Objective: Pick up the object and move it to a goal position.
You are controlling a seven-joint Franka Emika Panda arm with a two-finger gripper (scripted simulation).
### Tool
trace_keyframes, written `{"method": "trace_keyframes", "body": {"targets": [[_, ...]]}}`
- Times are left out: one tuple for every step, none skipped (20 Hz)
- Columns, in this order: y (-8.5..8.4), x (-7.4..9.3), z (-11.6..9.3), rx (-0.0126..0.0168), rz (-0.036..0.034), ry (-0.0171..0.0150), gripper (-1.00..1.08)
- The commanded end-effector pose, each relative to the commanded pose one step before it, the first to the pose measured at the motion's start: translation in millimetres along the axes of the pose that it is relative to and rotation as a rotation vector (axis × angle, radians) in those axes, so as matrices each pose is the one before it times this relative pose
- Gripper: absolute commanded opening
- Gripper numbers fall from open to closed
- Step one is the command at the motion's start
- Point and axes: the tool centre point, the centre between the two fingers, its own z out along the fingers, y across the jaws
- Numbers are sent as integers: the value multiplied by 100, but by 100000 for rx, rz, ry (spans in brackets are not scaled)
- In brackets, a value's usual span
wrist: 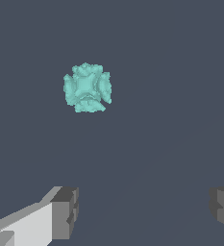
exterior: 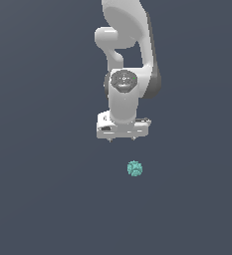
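The object (exterior: 135,169) is a tiny teal-green, bumpy, roughly round lump on the plain dark grey floor. It also shows in the wrist view (wrist: 87,88). My white gripper (exterior: 122,139) points down and hangs apart from the object, a little toward the exterior view's left of it. Its two short fingertips (exterior: 110,139) stand wide apart and hold nothing. In the wrist view the grey pads (wrist: 65,213) frame an empty gap, and the object lies outside it.
The white arm (exterior: 130,45) rises behind the gripper to the frame's top edge. The dark grey floor (exterior: 43,199) fills the scene with no other object in view.
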Motion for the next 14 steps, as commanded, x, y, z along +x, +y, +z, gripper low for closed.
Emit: {"method": "trace_keyframes", "body": {"targets": [[-442, 923, 364, -273, -581, 303, 100], [-204, 440, 175, -130, -258, 162, 100], [-221, 469, 195, -136, -274, 174, 100], [-241, 496, 214, -143, -295, 189, 100], [-261, 523, 235, -151, -313, 204, 100], [-278, 548, 259, -155, -325, 216, 100], [-298, 571, 282, -160, -341, 231, 100], [-311, 583, 303, -161, -348, 241, 100], [-305, 547, 295, -153, -334, 236, 100], [-287, 507, 288, -139, -307, 221, 100], [-274, 467, 275, -128, -287, 211, 100], [-255, 430, 265, -115, -260, 195, 100], [-241, 393, 249, -107, -243, 185, 100], [-222, 359, 237, -95, -219, 170, 100]]}}
